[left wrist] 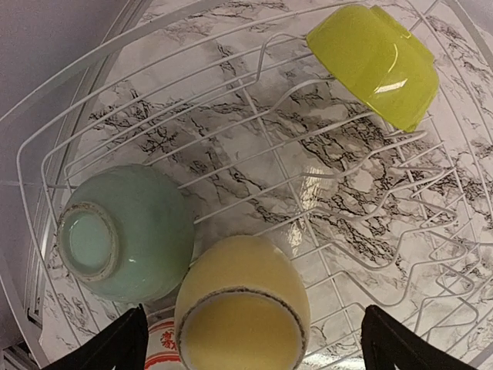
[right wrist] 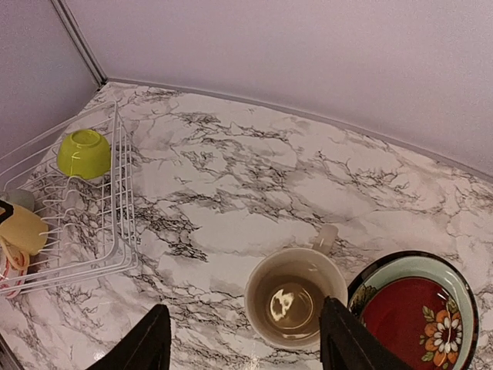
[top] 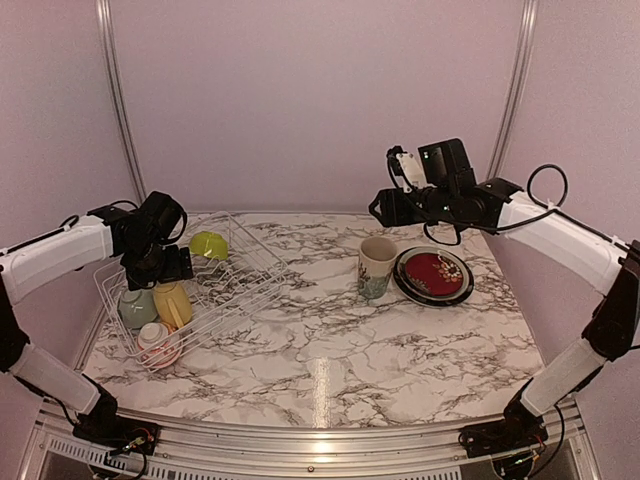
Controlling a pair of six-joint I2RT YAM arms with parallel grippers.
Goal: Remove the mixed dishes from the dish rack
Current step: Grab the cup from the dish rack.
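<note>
The white wire dish rack (top: 240,268) stands at the table's left. In it lie a lime-green bowl (top: 208,244), a pale green cup (top: 137,307), a yellow mug (top: 173,303) and a red-patterned bowl (top: 158,343). My left gripper (left wrist: 250,347) is open just above the upturned yellow mug (left wrist: 243,308), with the pale green cup (left wrist: 123,231) to its left. My right gripper (right wrist: 245,343) is open and empty, high above a beige mug (right wrist: 296,297) that stands upright on the table. A stack of plates with a red patterned one on top (top: 434,274) lies beside that mug (top: 376,266).
The rack's upright prongs (left wrist: 370,177) and the lime-green bowl (left wrist: 375,62) fill the far side of the left wrist view. The rack (right wrist: 85,208) shows at the left of the right wrist view. Purple walls close the table's back and sides.
</note>
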